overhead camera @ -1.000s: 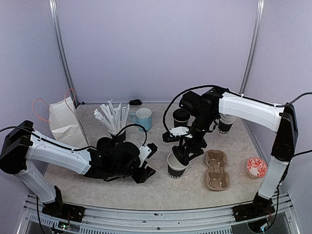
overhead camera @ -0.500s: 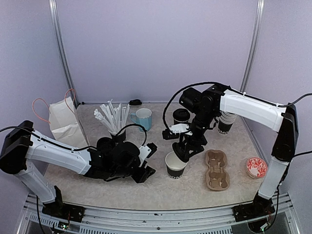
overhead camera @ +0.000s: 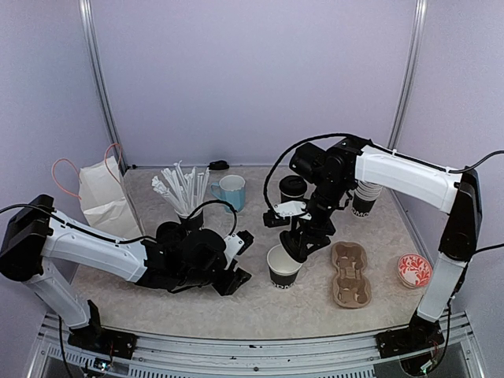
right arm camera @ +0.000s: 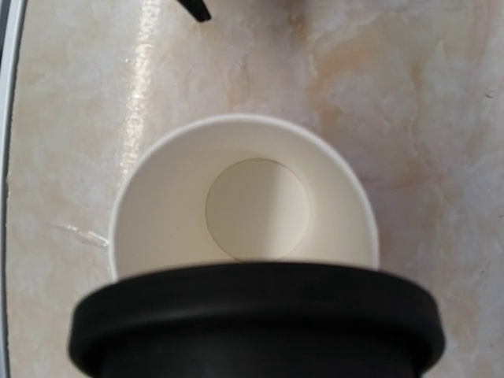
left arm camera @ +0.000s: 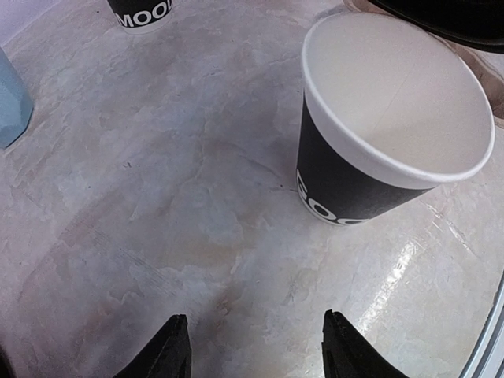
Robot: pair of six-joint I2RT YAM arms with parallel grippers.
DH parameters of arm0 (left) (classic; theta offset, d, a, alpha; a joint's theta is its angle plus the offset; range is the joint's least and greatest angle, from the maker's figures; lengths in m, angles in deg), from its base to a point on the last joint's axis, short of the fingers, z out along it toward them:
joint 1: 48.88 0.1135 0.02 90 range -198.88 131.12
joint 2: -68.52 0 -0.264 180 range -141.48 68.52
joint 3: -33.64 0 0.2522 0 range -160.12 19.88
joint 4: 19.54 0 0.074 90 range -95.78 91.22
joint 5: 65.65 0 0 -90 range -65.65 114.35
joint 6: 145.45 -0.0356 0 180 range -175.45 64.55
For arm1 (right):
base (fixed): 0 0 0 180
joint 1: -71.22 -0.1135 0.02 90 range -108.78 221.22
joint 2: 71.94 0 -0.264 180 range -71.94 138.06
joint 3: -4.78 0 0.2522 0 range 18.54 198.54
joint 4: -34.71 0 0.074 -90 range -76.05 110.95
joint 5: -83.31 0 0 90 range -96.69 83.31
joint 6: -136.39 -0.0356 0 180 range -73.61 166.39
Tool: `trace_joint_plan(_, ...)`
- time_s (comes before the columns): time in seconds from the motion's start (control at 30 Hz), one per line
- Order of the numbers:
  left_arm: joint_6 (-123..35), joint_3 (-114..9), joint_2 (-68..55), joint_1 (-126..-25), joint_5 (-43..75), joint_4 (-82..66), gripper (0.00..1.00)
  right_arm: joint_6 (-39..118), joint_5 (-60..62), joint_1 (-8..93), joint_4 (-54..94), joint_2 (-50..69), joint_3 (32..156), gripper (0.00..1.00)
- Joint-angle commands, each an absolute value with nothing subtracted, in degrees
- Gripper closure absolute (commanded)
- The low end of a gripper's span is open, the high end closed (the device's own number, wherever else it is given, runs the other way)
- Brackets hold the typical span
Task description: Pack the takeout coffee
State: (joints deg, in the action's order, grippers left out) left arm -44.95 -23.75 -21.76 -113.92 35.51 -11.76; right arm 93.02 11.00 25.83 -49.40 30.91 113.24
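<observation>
One lid (right arm camera: 256,323) gripped by right end effector (overhead camera: 298,246) above open cup (right arm camera: 244,205); left end effector (left arm camera: 252,346) agape

A white paper bag (overhead camera: 101,193) with orange handles stands at the table's (overhead camera: 260,303) left edge. Near it, a black cup of white stir sticks (overhead camera: 183,193) sits just beside a light blue mug (overhead camera: 231,191). On the right, a brown cardboard cup carrier (overhead camera: 350,273) lies near a red-patterned bowl (overhead camera: 414,270).

Figure: my workplace, a laboratory test cell. Plain lilac panels (overhead camera: 252,79) and metal posts (overhead camera: 101,79) enclose my marbled table (overhead camera: 260,307). My left arm (overhead camera: 87,248) and right arm (overhead camera: 402,177) are bolted to a metal rail (overhead camera: 252,345) along its near edge.
</observation>
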Motion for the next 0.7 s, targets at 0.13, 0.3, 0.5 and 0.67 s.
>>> trace_joint_plan(0.13,-43.6,-22.9,-21.8,-113.8,36.1,-12.6,0.44,92.5,10.9,24.1,-50.2,31.7,113.5,0.31)
trace_joint_plan(0.3,-41.9,-21.5,-21.8,-113.3,34.8,-15.0,0.44,92.0,10.6,23.4,-49.9,32.6,113.6,0.29)
trace_joint_plan(0.5,-39.9,-19.1,-21.1,-112.8,33.8,-17.5,0.44,91.0,9.6,23.1,-49.1,33.4,113.6,0.22)
trace_joint_plan(0.67,-39.1,-18.1,-20.8,-112.5,33.6,-18.0,0.44,90.7,10.5,23.1,-48.7,33.1,114.7,0.18)
